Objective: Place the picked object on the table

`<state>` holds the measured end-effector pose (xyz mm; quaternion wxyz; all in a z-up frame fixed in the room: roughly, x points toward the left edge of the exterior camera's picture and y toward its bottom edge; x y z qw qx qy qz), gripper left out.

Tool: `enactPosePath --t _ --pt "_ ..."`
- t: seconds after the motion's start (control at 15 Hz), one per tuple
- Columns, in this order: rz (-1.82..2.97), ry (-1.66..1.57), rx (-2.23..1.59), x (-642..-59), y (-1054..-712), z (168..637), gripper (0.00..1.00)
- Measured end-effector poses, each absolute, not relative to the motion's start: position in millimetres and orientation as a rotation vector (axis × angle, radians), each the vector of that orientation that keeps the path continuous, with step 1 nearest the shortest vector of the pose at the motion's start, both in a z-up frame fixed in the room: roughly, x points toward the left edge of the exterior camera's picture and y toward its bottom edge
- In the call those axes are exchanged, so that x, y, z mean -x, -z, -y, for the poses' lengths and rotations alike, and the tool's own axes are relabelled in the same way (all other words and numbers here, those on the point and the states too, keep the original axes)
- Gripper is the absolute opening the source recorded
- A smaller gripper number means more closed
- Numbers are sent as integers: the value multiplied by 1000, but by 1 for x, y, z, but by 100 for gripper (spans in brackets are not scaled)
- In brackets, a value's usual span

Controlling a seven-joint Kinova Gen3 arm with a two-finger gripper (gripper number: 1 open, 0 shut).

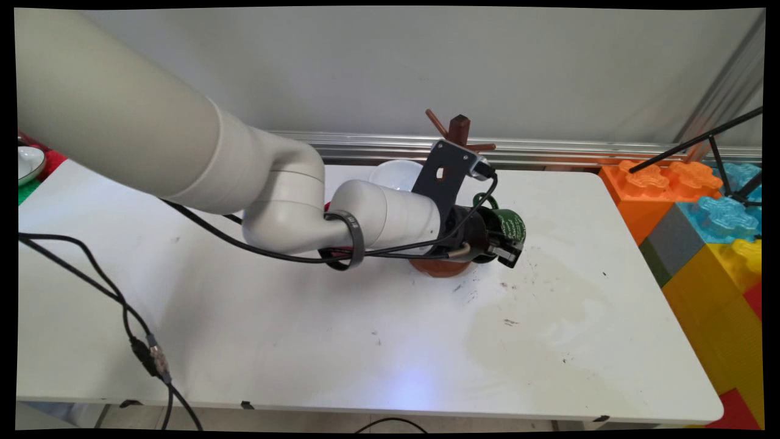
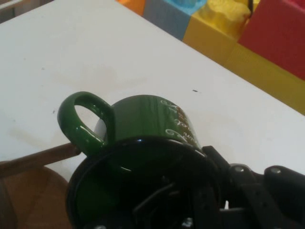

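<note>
A dark green mug (image 1: 510, 227) with pale lettering lies on its side in the air, and my gripper (image 1: 499, 247) is shut on its rim. In the hand view the green mug (image 2: 147, 119) fills the lower half, with one finger inside the mouth and the other outside on the right; my gripper (image 2: 205, 191) clamps the wall. Its handle (image 2: 78, 119) points up and left. A wooden peg (image 2: 38, 160) of the brown mug tree (image 1: 458, 128) ends just below the handle, close to it. The tree's round base (image 1: 440, 267) sits on the table under my hand.
A white bowl (image 1: 396, 174) stands behind my wrist near the tree. Big coloured toy blocks (image 1: 701, 213) line the table's right edge, seen also as blocks (image 2: 267, 38) in the hand view. Another white bowl (image 1: 27, 163) sits off the far left corner.
</note>
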<state>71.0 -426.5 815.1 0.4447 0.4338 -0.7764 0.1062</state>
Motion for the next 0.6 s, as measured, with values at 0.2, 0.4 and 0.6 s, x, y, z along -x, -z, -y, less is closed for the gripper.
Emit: enactPosePath --t 0.2,0.4,0.6 --pt "1925 -252 -1061 -73 -825 420 0" --pt "1930 -244 -1046 -78 -837 413 0" --pt "1954 -231 -1024 -87 -850 407 0"
